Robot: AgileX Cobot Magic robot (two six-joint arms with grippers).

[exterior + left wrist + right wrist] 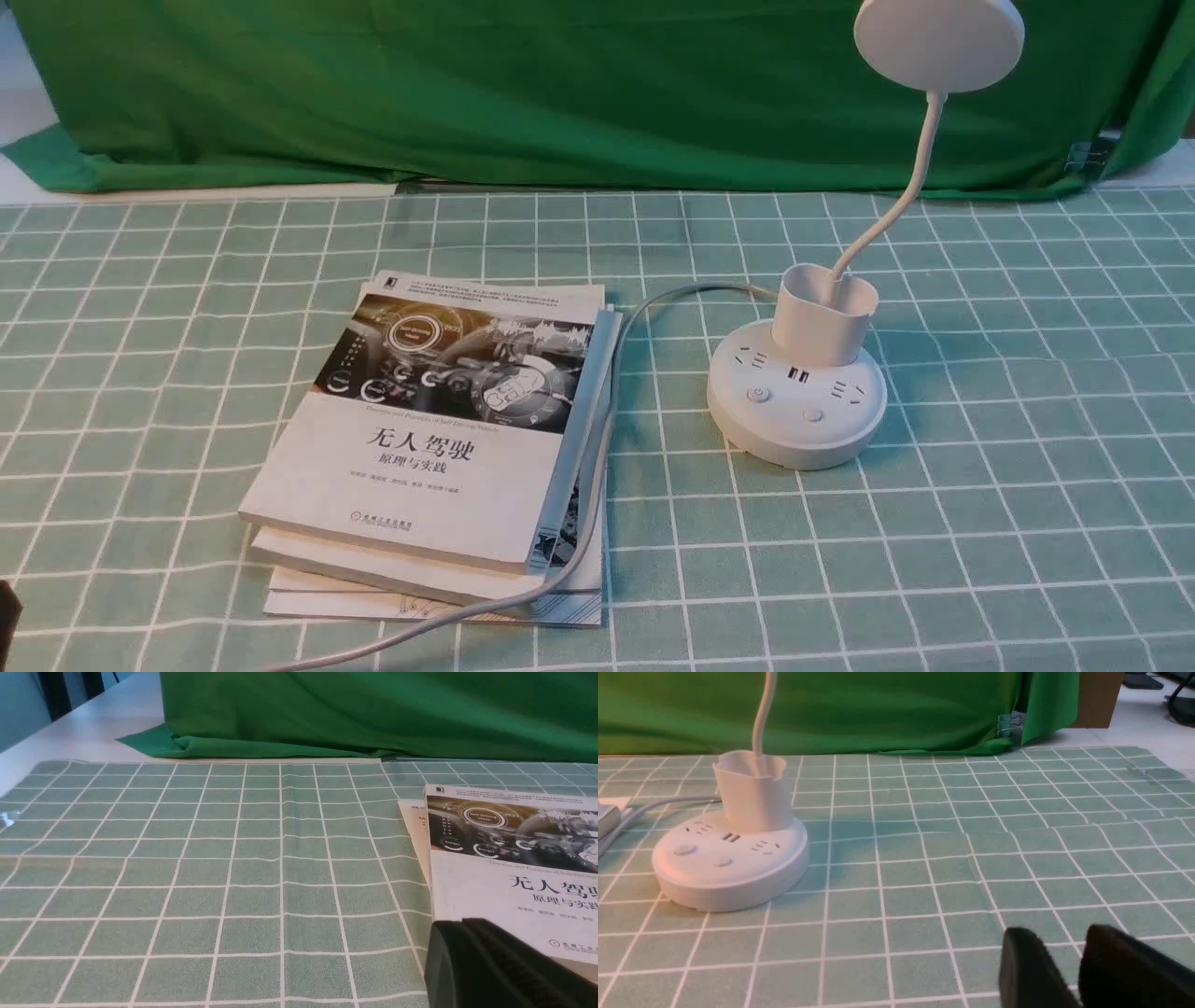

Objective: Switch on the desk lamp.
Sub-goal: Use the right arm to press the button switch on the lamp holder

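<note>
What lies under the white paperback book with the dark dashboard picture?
Two more white books, stacked on the green checked tablecloth. Only their edges show; the top book covers their fronts.

Look toward four o'clock from the centre: your desk lamp (pixel 796 411) stands on the checked tablecloth (pixel 980 523); its round base (pixel 822 443) shows sockets and two buttons (pixel 758 394) facing you; the cup-shaped holder (pixel 826 322) rises from it, and the gooseneck (pixel 910 182) curves up to the disc head (pixel 938 31) between one and two o'clock; a stack of books (pixel 439 439) lies at eight o'clock, apart from the base; the cable (pixel 597 467) crosses their right edge and exits at seven o'clock; green cloth (pixel 513 84) hangs at twelve.
</note>
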